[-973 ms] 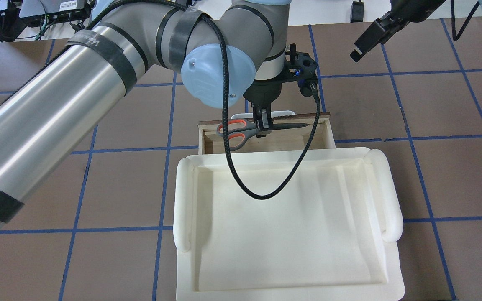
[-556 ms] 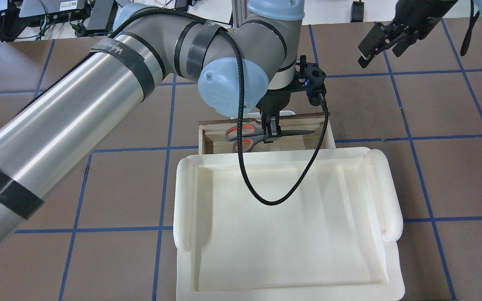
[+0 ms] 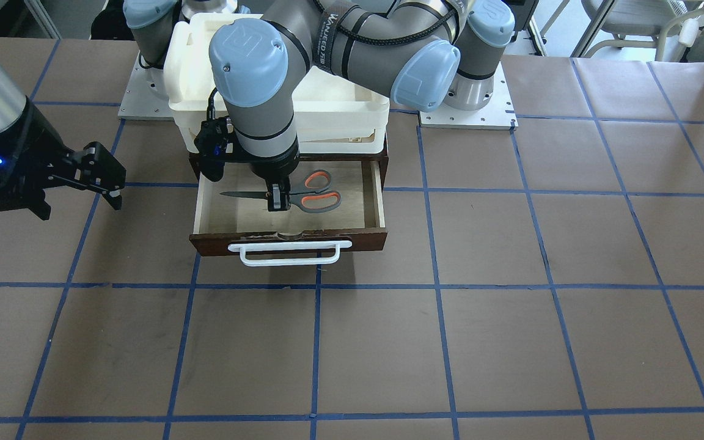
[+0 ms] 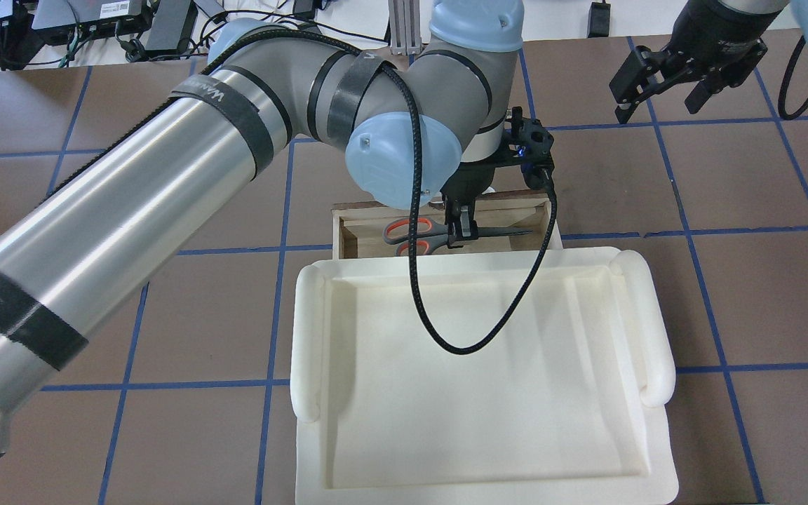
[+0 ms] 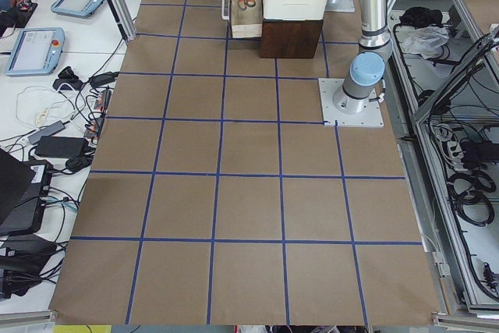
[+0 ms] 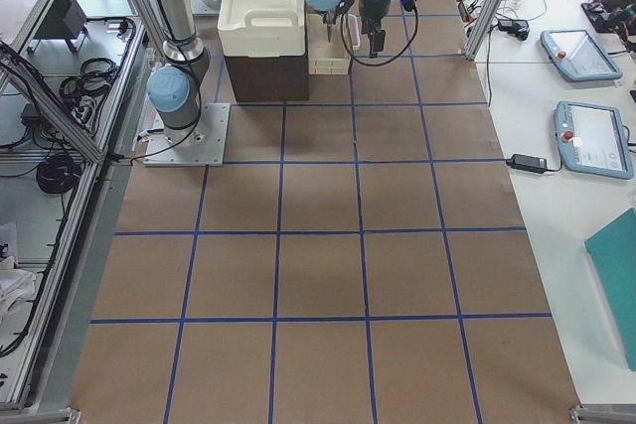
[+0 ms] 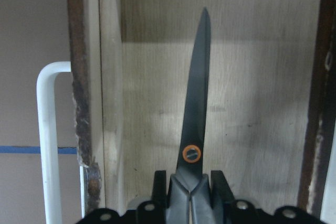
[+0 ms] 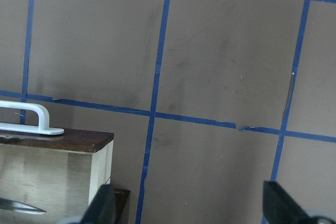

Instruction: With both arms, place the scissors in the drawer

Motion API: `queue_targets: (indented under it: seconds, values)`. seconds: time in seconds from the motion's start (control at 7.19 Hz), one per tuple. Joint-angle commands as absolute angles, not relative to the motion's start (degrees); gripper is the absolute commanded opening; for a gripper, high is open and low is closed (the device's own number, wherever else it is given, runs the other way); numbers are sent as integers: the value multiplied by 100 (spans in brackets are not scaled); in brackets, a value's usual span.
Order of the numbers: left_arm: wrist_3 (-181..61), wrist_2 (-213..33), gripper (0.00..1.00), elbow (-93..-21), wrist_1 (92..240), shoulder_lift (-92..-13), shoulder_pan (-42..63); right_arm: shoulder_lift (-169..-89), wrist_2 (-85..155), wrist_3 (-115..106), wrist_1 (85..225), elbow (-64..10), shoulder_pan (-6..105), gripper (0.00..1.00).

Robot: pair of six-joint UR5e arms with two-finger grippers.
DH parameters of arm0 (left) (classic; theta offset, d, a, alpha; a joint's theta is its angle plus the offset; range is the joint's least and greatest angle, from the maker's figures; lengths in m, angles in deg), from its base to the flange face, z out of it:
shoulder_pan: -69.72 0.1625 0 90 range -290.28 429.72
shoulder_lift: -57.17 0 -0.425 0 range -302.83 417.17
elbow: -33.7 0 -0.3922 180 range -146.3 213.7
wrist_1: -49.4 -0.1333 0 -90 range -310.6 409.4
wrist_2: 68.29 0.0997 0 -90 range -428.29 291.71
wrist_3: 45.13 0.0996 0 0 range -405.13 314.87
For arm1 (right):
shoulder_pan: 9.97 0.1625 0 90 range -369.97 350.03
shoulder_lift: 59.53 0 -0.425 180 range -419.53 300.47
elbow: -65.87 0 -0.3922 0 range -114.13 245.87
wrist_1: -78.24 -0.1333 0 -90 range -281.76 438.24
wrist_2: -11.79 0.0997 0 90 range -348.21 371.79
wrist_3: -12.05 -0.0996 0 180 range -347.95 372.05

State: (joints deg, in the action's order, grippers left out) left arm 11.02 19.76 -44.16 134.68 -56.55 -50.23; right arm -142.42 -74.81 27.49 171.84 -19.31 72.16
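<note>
The dark brown drawer [image 3: 371, 201] stands pulled out, its white bar handle [image 3: 291, 252] towards the operators' side. My left gripper [image 3: 277, 200] is shut on the scissors [image 3: 318, 194] near their pivot and holds them flat and low inside the drawer, with the blades pointing along it. In the overhead view the gripper [image 4: 461, 235] holds the scissors [image 4: 411, 240] over the drawer's pale floor [image 4: 506, 243]. The left wrist view shows the blades [image 7: 197, 103] between the gripper's [image 7: 190, 182] pads. My right gripper [image 4: 660, 98] is open and empty, off to the drawer's side above the table; it also shows in the right wrist view [image 8: 191, 205].
A cream-white plastic tray [image 4: 309, 337] lies on top of the cabinet, over the rear of the drawer. A black cable [image 4: 460, 344] hangs from my left wrist above the tray. Brown table paper with a blue tape grid [image 3: 437, 286] surrounds the cabinet.
My left gripper has moved only a little, still holding the scissors in the drawer. My right gripper has drifted rightward and turned.
</note>
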Motion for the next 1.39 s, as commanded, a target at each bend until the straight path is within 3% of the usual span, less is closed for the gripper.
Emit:
queue_targets:
  seconds: [0.0, 0.14, 0.28, 0.56, 0.7, 1.25]
  values:
    - [1033, 1960, 44, -4425, 13448, -5656, -5025, -14224, -7514, 2506, 17175, -1947, 7370, 100]
    - [1024, 1925, 74, -4425, 13457, -5647, -5034, -14232, -7505, 2506, 17175, -1948, 7414, 100]
    - [1032, 1942, 85, -4425, 13457, -5647, -5025, -14267, -7479, 2523, 17166, -2017, 7432, 100]
    - [1032, 1951, 90, -4434, 13457, -5638, -5025, -14303, -7775, 2479, 17184, -2141, 7589, 100]
    - [1032, 1977, 100, -4425, 13457, -5612, -5025, -14303, -7934, 2375, 17210, -2141, 7712, 100]
    - [1006, 1977, 100, -4347, 13448, -5270, -4694, -14303, -7909, 1953, 17245, -2141, 7836, 100]
